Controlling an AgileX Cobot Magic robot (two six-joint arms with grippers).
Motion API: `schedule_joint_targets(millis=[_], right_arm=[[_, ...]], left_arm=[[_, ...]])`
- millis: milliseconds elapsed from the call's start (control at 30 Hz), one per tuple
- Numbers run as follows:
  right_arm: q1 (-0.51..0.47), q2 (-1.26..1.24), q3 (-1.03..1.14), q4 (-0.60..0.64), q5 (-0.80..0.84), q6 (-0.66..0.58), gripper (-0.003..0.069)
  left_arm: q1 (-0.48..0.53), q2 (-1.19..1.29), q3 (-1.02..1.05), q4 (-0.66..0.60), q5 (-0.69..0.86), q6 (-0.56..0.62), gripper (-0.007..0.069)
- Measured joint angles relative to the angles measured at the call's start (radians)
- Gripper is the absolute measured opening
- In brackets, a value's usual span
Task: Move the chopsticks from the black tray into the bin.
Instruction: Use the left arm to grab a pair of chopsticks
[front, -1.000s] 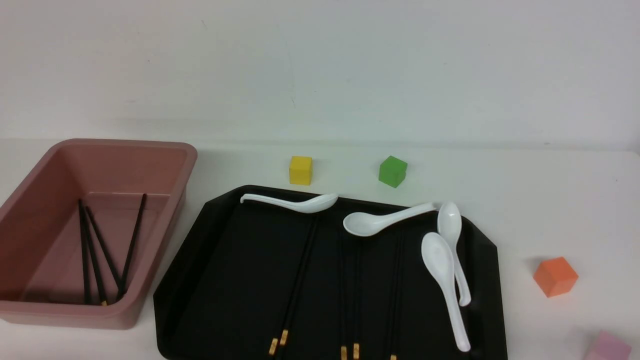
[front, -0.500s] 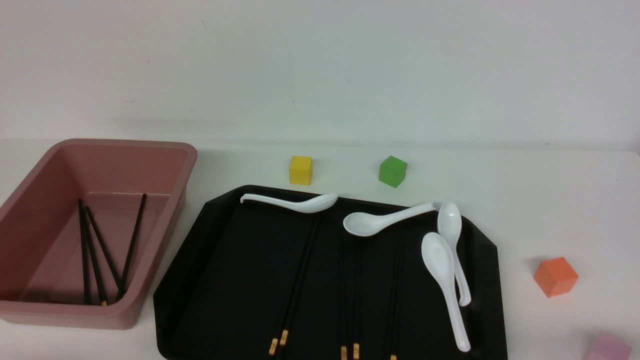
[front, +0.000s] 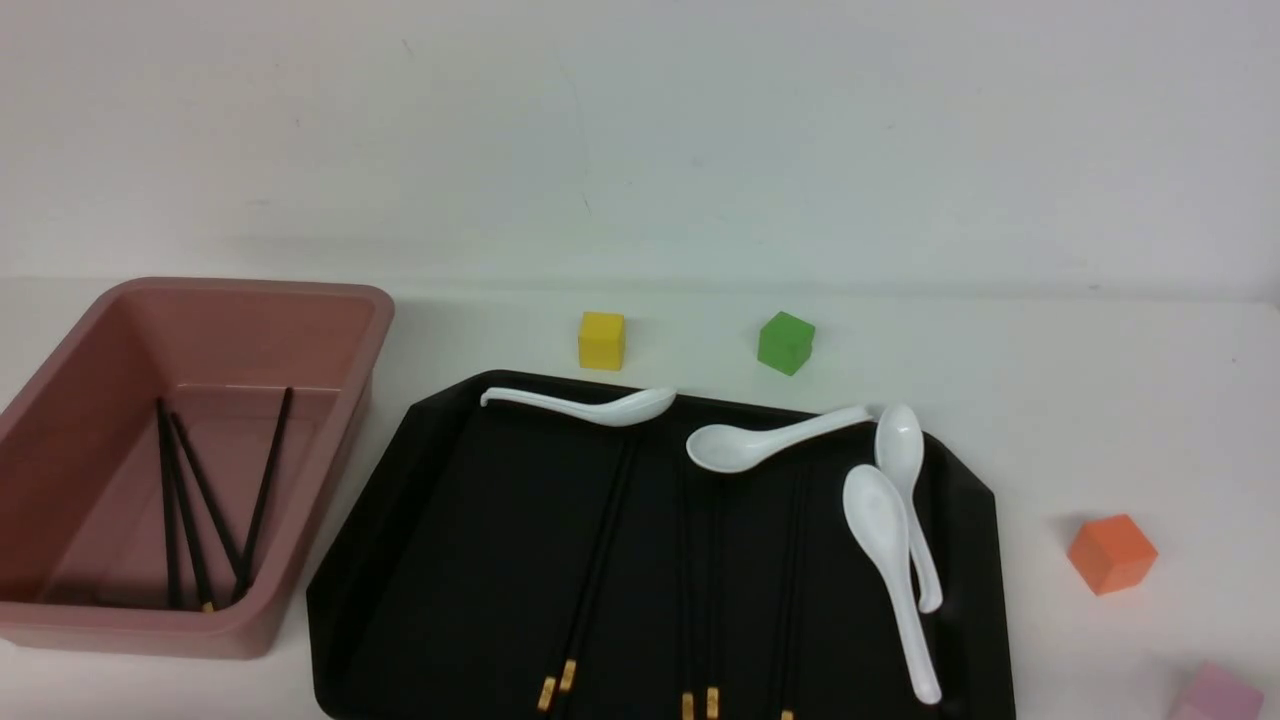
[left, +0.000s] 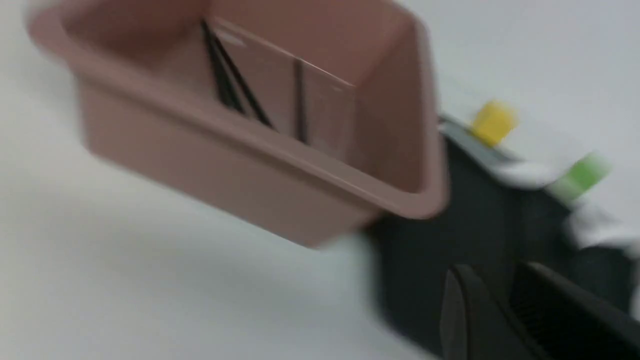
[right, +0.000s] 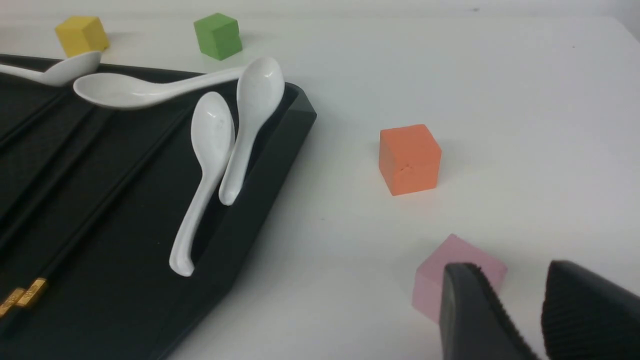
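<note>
Count four chopsticks (front: 262, 480) in the bin (front: 300, 288), six on the black tray (front: 450, 560). Note open counter (front: 1100, 420) beyond its right rim. Find left jaws narrow, empty, near bin; right jaws likewise by pink cube (right: 457, 252).

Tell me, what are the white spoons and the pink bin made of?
The spoons look like glazed ceramic, or maybe hard plastic: they are smooth, glossy white with bright light spots. The bin looks like matte plastic: it is dull pink with a thick moulded rim, rounded corners and little shine.
</note>
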Motion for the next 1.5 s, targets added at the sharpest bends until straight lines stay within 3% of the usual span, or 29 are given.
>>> schedule_joint_targets(millis=[167, 200, 267, 600, 733, 867, 967, 1233, 1333, 1500], right_arm=[[0.000, 0.000, 0.000, 0.000, 0.000, 0.000, 0.0239], [0.000, 0.000, 0.000, 0.000, 0.000, 0.000, 0.0239], [0.000, 0.000, 0.000, 0.001, 0.000, 0.000, 0.0239], [0.000, 0.000, 0.000, 0.001, 0.000, 0.000, 0.0239], [0.000, 0.000, 0.000, 0.000, 0.000, 0.000, 0.0239], [0.000, 0.000, 0.000, 0.000, 0.000, 0.000, 0.0239], [0.000, 0.000, 0.000, 0.000, 0.000, 0.000, 0.0239], [0.000, 0.000, 0.000, 0.000, 0.000, 0.000, 0.0239], [0.000, 0.000, 0.000, 0.000, 0.000, 0.000, 0.0239], [0.000, 0.000, 0.000, 0.000, 0.000, 0.000, 0.0239]], left_arm=[[0.000, 0.000, 0.000, -0.486, -0.023, -0.296, 0.0132], [0.000, 0.000, 0.000, -0.502, -0.024, -0.296, 0.0132], [0.000, 0.000, 0.000, -0.662, -0.032, -0.347, 0.0135], [0.000, 0.000, -0.002, -0.829, -0.055, -0.336, 0.0143], [0.000, 0.000, -0.079, -0.831, -0.047, -0.178, 0.0111], [0.000, 0.045, -0.253, -0.803, -0.041, 0.060, -0.0013], [0.000, 0.187, -0.379, -0.726, 0.058, 0.202, -0.0013], [0.000, 0.803, -0.680, -0.331, 0.713, 0.263, -0.0013], [0.000, 1.021, -0.771, -0.249, 0.793, 0.309, -0.0013], [-0.057, 1.238, -0.887, -0.239, 0.785, 0.318, -0.0013]])
